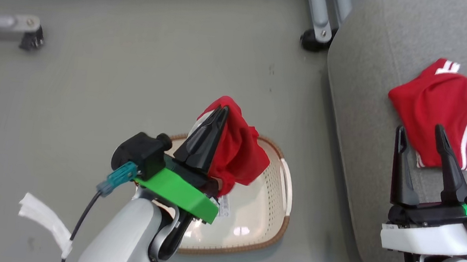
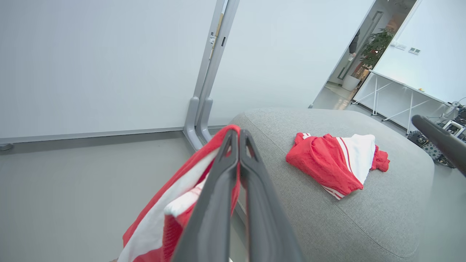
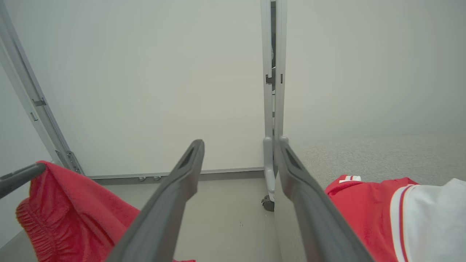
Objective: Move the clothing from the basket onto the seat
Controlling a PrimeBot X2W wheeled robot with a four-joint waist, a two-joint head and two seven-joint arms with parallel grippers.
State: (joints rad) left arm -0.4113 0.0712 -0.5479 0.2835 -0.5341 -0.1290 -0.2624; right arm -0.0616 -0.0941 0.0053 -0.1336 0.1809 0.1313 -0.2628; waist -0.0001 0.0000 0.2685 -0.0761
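My left gripper (image 1: 222, 111) is shut on a red garment (image 1: 238, 149) of the clothing, which hangs from its fingertips above the cream basket (image 1: 269, 221) on the floor. In the left wrist view that garment (image 2: 182, 203) drapes left of the shut gripper (image 2: 238, 135), showing a white panel. A second red and white garment (image 1: 457, 111) lies on the grey seat (image 1: 366, 67) at the right. My right gripper (image 1: 419, 134) stands open over the seat's edge, just in front of that garment, with nothing between its fingers. The right wrist view shows that lying garment (image 3: 400, 214) and the hanging one (image 3: 69, 214).
White partition panels on grey wheeled legs (image 1: 320, 23) stand behind the seat and basket. Another castor foot (image 1: 30, 38) sits at the far left. A white tag (image 1: 44, 217) hangs from my left arm's cable. The basket's inside bottom bears a label sticker (image 1: 224, 206).
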